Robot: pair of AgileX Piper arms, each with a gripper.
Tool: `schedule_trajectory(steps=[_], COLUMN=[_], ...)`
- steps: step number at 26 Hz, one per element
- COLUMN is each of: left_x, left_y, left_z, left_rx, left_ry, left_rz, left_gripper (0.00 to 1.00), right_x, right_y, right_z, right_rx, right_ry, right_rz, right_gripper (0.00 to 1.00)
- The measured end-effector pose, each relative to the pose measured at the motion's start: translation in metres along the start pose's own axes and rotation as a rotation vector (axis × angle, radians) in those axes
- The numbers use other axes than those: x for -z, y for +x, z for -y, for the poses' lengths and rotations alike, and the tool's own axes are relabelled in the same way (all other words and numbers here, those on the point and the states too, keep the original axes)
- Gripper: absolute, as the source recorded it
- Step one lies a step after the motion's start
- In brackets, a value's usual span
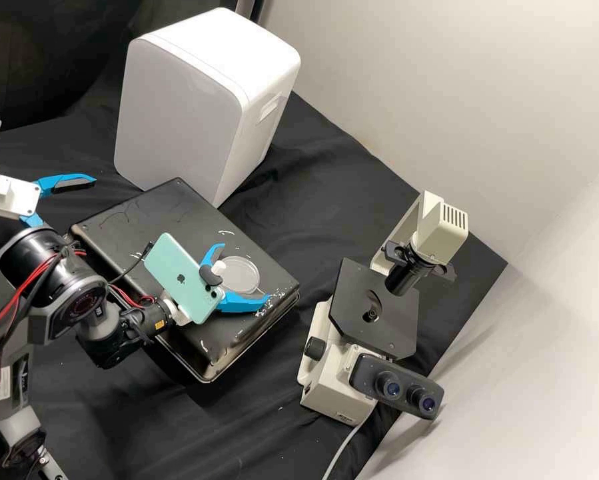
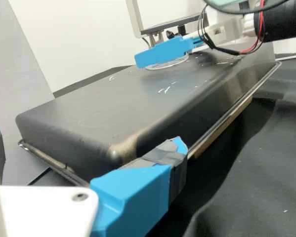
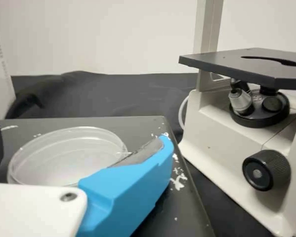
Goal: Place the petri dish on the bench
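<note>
One black counter (image 1: 326,173), one big white box (image 1: 199,100) at the back, one upturned black tray (image 1: 132,227), one microscope (image 1: 372,333). Two claws: left claw (image 1: 56,200) is spread wide near the tray's end, holding nothing. Right claw (image 1: 246,273) is wide too, straddling the single petri dish (image 1: 232,280), which sits on the tray, not the counter

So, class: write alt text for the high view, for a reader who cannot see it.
A robot arm's right gripper holds its blue fingers open either side of a clear round petri dish lying on an upturned black metal tray. The left gripper sits open beside the tray; a white microscope stands on the black-draped bench.
</note>
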Motion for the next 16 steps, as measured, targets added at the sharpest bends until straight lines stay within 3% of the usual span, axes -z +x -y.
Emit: schedule_trajectory(steps=[2, 7, 11, 16], left_x=[0.0003, 0.0002, 0.0004, 0.0026], left_y=[0.0000, -0.0015, -0.0019, -0.0025], left_z=[0.0000, -0.0047, -0.0058, -0.0078], left_rx=[0.000, -0.024, -0.030, -0.041], left_ry=[0.004, 0.008, 0.008, -0.007], left_rz=[-0.005, -0.005, -0.008, -0.041], left_gripper=[1.00, 1.00, 1.00, 1.00], right_x=[-0.0001, 0.0014, 0.0014, 0.0018], right_y=[-0.0012, -0.0024, -0.0055, -0.0055], right_z=[0.0002, -0.0032, -0.0036, -0.0039], right_rx=[0.005, -0.002, 0.000, -0.001], right_ry=[0.034, 0.064, 0.070, 0.076], right_rz=[-0.002, -0.014, -0.012, -0.013], right_gripper=[1.00, 1.00, 1.00, 1.00])
